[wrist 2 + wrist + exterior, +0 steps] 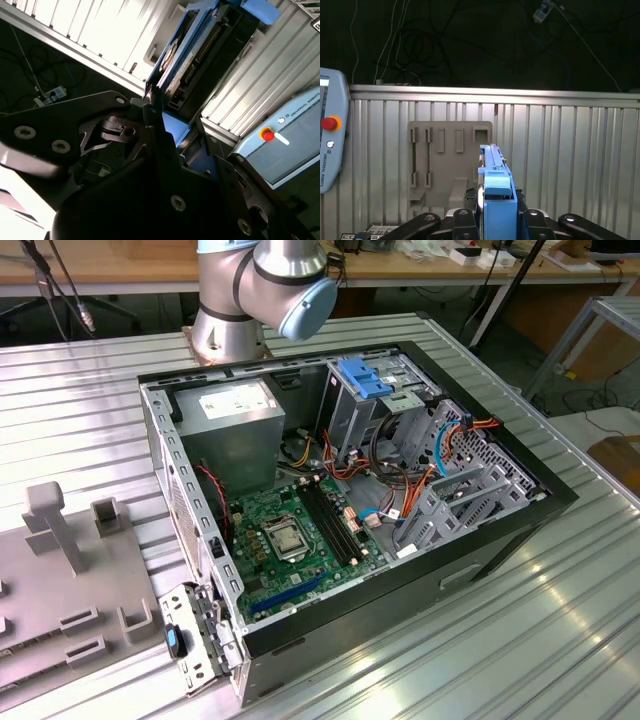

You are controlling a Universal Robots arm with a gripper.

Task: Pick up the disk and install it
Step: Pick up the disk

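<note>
- The computer case (400,592) lay on its side on the ribbed metal table (500,650) with its open side up. We judged this was done so that the arm could reach the inside from above.
- Inside the case, the silver drive cage (365,390) with its blue latch stood at the far side. The grey power supply (235,425) was to the exterior view's left of it, and the green motherboard (290,535) was nearer to the camera.
- A grey fixture plate (60,580) with slots and posts lay flat on the table, to the exterior view's left of the case and apart from it. We took it for the holder where loose parts wait.
- In both wrist views the disk (495,187) was in the gripper (495,216), lifted off the table. It was not yet in the case.
- The two black fingers (462,220) were closed firmly on the disk, one on each side of its thin body, with no gap visible.
- The disk was held edge-on, and its longer part with the blue rails reached out past the fingertips. We believed this grip left the rails and the free end uncovered, as a slot needs.
- In the first wrist view, the fixture plate lay on the table beyond the disk, and a teach pendant (330,135) with a red button lay at the side.
</note>
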